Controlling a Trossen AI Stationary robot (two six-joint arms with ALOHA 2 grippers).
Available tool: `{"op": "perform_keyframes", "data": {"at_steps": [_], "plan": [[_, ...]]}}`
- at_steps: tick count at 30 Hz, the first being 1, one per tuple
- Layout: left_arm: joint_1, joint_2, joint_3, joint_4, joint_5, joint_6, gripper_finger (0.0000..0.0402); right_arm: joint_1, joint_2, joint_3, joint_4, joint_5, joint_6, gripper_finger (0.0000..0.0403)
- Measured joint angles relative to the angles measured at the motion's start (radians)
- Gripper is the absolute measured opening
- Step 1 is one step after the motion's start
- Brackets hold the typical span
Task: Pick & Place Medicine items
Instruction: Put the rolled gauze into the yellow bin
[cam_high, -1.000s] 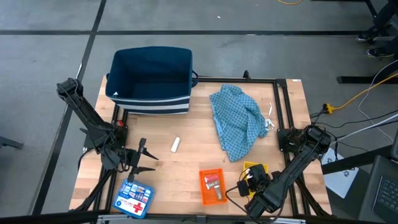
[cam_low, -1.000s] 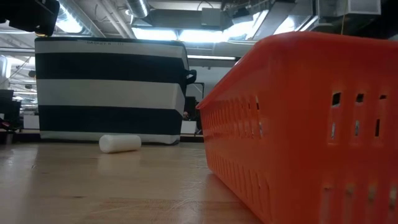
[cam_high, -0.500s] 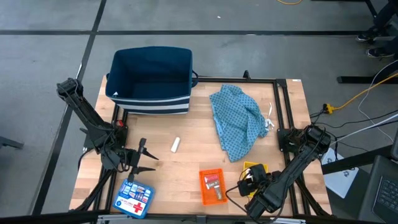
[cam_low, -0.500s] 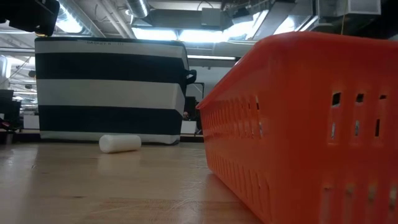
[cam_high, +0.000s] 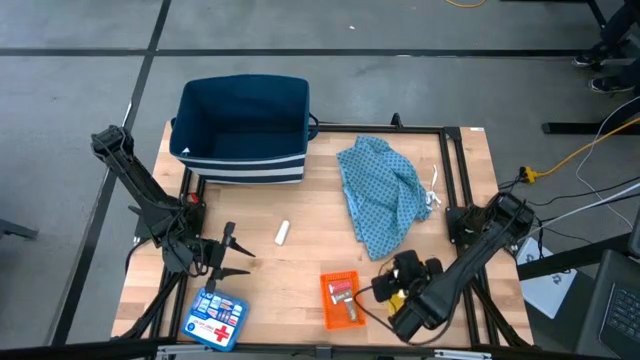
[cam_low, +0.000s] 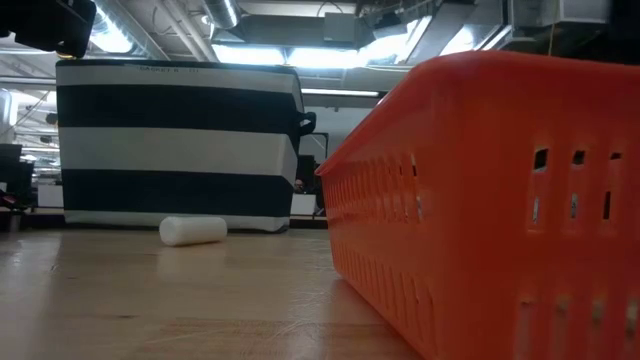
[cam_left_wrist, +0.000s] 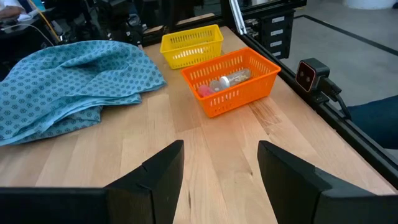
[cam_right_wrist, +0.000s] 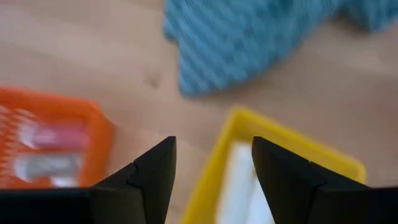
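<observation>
One white stick (cam_high: 282, 232) lies alone on the bare wood mid-table, and shows on its side in the low view (cam_low: 193, 230). The orange tray (cam_high: 340, 299) holds a red packet (cam_left_wrist: 205, 91) and a pale stick (cam_left_wrist: 234, 78). Something white (cam_right_wrist: 241, 186) lies in the yellow tray (cam_right_wrist: 273, 146). My right gripper (cam_right_wrist: 211, 168) hovers open above the yellow tray (cam_high: 399, 294), touching nothing. My left gripper (cam_high: 240, 256) waits open near the table's left edge, pointing toward the trays (cam_left_wrist: 221, 168).
A crumpled blue patterned cloth (cam_high: 385, 195) lies right of centre, just beyond the trays. A navy-and-white striped bin (cam_high: 243, 128) stands at the far edge. A flat blue box with a red cross (cam_high: 215, 320) sits at the near left. Bare wood surrounds the lone stick.
My right arm has swung toward the table's left and a little toward the far edge, and its wrist now covers most of the yellow tray in the high view. Nothing on the table has moved.
</observation>
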Motion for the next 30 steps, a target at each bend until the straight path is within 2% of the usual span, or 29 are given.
{"op": "perform_keyframes", "data": {"at_steps": [4,7,12,14,18,20,25,30], "plan": [[0.000,0.000,0.000,0.000,0.000,0.000,0.0200,-0.050,-0.042,0.000,0.016,0.082,-0.110,0.0210],[0.000,0.000,0.000,0.000,0.000,0.001,0.0200,-0.105,-0.053,0.000,0.094,0.147,-0.250,0.0210],[0.000,0.000,0.000,0.000,0.001,0.000,0.0200,-0.236,-0.052,0.000,0.376,0.181,-0.635,0.0210],[0.000,0.000,0.000,0.000,0.001,0.000,0.0200,-0.293,-0.051,0.000,0.503,0.170,-0.811,0.0210],[0.000,0.000,0.000,0.000,0.001,-0.004,0.0200,-0.400,-0.051,0.000,0.675,0.075,-1.118,0.0210],[0.000,0.000,0.000,0.000,0.002,-0.007,0.0200,-0.443,-0.049,0.000,0.715,0.039,-1.284,0.0210],[0.000,0.000,0.000,0.000,0.002,-0.016,0.0200,-0.513,-0.018,0.000,0.771,0.042,-1.700,0.0210],[0.000,0.000,0.000,-0.001,0.016,-0.023,0.0200,-0.561,0.035,0.000,0.906,0.012,-2.007,0.0210]]}}
